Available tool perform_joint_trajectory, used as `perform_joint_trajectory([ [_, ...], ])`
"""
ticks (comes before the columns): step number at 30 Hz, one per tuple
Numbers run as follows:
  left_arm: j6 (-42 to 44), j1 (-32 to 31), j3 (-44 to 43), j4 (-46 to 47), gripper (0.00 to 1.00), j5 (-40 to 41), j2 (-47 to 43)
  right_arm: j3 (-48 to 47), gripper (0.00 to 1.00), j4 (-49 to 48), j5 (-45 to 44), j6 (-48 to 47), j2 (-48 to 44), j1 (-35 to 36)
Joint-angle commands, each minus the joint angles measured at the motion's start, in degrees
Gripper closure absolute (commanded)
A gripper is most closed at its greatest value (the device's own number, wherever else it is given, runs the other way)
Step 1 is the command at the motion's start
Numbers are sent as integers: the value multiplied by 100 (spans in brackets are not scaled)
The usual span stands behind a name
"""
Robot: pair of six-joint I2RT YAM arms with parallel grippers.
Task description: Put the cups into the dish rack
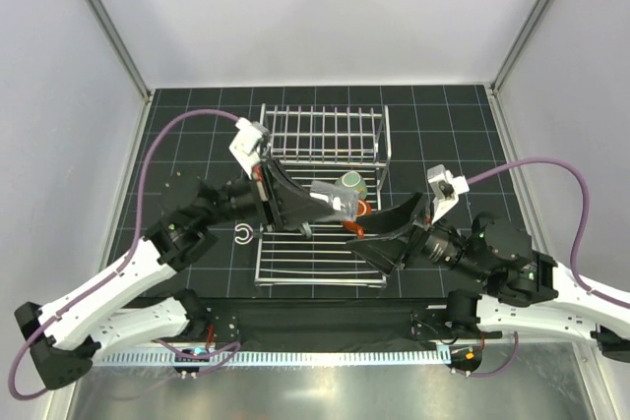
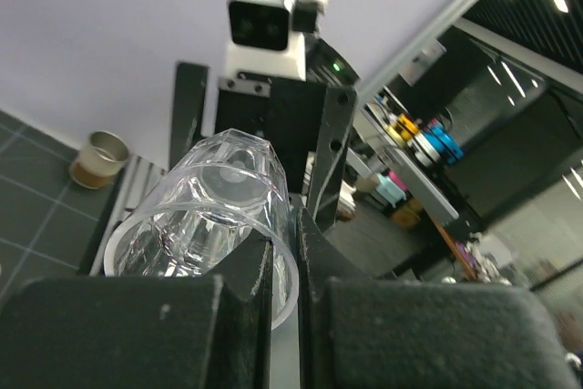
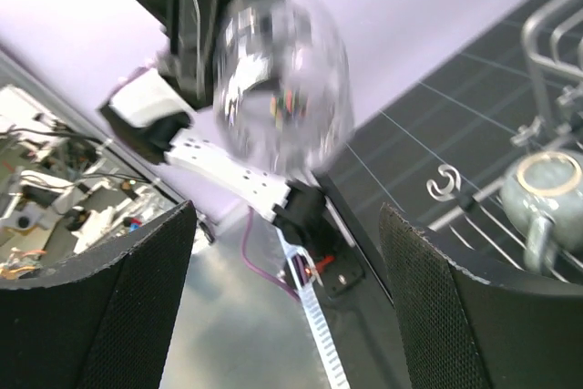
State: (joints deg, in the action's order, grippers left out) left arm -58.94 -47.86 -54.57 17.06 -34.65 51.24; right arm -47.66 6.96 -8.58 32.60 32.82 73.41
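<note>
Left claw [image 2: 293, 252]: I grip the glass [image 2: 219, 216] by its rim, over the rack [image 1: 325, 135]. My right claw [image 3: 287, 225] gapes wide, empty, facing the glass.

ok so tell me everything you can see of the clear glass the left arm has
The glass is small, clear and shiny, with a thick base and a wider, smooth rim; it looks empty. It is tilted on its side, mouth toward the left wrist camera and base pointing away. The left gripper is shut on its wall at the rim, and nothing else touches it. From above it hangs over the flat base of the dish rack, close to a grey-green mug.
</note>
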Motion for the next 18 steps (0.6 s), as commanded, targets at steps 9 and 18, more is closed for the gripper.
perform_joint_trajectory([
  [9,286,-1024,253,1177,100,433,202,-15,17,-864,288,-193,-372,25],
  [18,190,-1094,420,1370,100,521,228,55,20,-556,-12,-87,-496,25],
])
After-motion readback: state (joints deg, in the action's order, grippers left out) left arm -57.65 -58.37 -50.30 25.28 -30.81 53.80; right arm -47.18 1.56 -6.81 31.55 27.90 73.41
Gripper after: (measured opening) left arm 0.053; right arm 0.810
